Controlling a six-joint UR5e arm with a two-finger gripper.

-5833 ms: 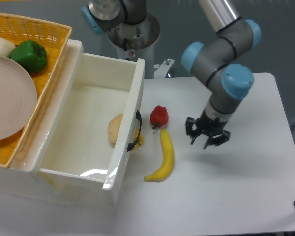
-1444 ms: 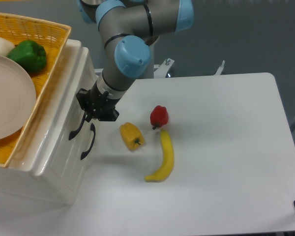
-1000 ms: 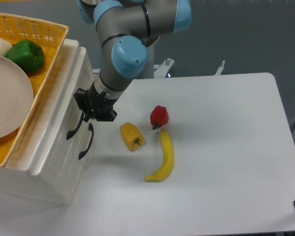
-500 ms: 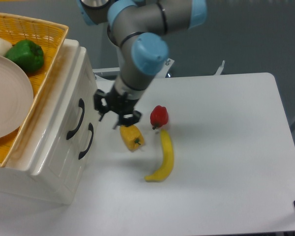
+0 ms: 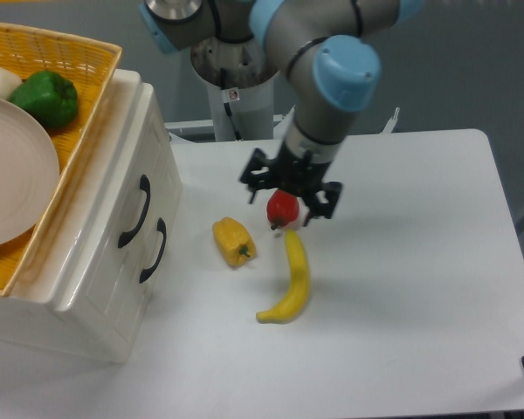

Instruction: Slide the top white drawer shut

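Observation:
The top white drawer (image 5: pixel 112 229) sits flush in the white cabinet, its curved black handle (image 5: pixel 133 210) facing the table. The lower white drawer's handle (image 5: pixel 155 250) is just beside it, also flush. My gripper (image 5: pixel 288 192) is open and empty. It hangs over the table well to the right of the cabinet, high above a red pepper (image 5: pixel 282 209), with no contact with the drawer.
A yellow pepper (image 5: pixel 233 242) and a banana (image 5: pixel 290 279) lie on the white table (image 5: pixel 402 262) near the cabinet front. A yellow wicker basket (image 5: pixel 65 61) on top of the cabinet holds a plate (image 5: pixel 13 175) and a green pepper (image 5: pixel 48 98).
The top drawer went from wide open to shut under my gripper's push. In the last half second my gripper has moved right, away from the cabinet, to above the red pepper.

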